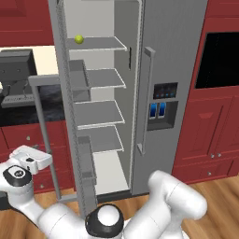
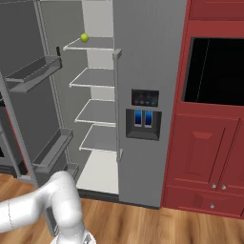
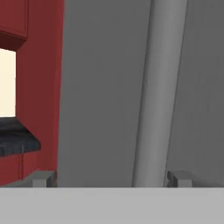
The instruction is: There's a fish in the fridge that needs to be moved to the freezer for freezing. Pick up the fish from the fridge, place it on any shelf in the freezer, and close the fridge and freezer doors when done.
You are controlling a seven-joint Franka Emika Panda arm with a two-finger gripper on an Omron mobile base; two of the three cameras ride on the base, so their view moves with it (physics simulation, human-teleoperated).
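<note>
One fridge (image 1: pixel 100 116) compartment stood open, its wide door (image 1: pixel 70 121) swung out to the left. Four grey shelves (image 1: pixel 98 79) were counted inside. One yellow-green ball (image 1: pixel 79 39) sat on the top shelf. Right of the fridge, the freezer door (image 1: pixel 170 93) was shut, with a blue-lit dispenser panel (image 1: pixel 162 112). The fish could not be made out. The gripper (image 3: pixel 109 179) faced the door handle (image 3: pixel 157 96), jaws spread wide, gripping nothing.

The wide grey fridge door (image 1: pixel 70 116) is swung open, so the grey-shelved fridge compartment (image 1: pixel 100 112) is left reachable from the front. The narrow grey freezer door (image 1: pixel 172 88) with its blue-lit dispenser is shut, so that side is blocked.
</note>
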